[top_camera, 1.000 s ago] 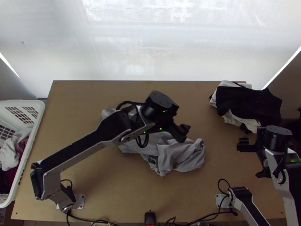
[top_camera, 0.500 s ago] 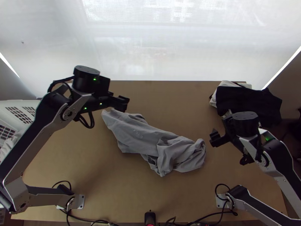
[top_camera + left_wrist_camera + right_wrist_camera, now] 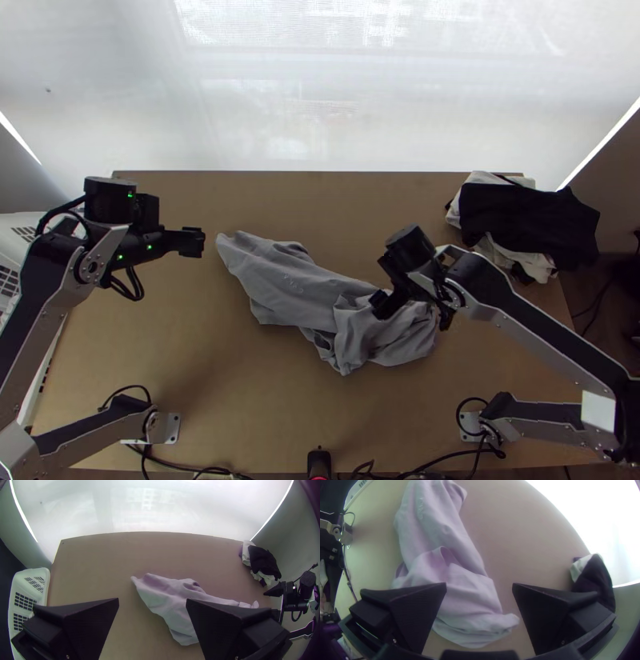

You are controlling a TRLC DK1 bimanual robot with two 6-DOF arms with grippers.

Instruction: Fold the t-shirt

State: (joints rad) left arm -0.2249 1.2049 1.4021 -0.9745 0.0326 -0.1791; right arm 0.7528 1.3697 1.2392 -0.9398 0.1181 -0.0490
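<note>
Clock is per top view, centre of tabletop, 12 = far edge.

Grey t-shirt: mid-tabletop, lying as a long rumpled strip, long axis 10 to 4 o'clock. The 10 o'clock end is flatter and tapers to a corner. The 4 o'clock end is bunched, folds stacked on each other. Small light print on the flatter stretch.

Left pincer: released, fingers wide apart in left wrist view. Sits at 10 o'clock, just off the t-shirt's tapered corner on its 9 o'clock side. Arm comes up from its base plate at 8 o'clock.

Right pincer: also released, wide gap between the fingers. Over the bunched end, 3 o'clock side. In right wrist view, part of the bunched cloth shows between the fingers. Can't tell if either finger touches it. Arm base plate at 4 o'clock.

Clothes pile: 2 o'clock, at the far corner of the tabletop. Black garment on top, whitish cloth sticking out from under it.

White plastic basket: 9 o'clock, alongside the tabletop edge, slotted walls.

Small black device with a red light at 6 o'clock, near edge. Cables run along that edge to both sides of it.

Pale, bright screen beyond 12 o'clock.
</note>
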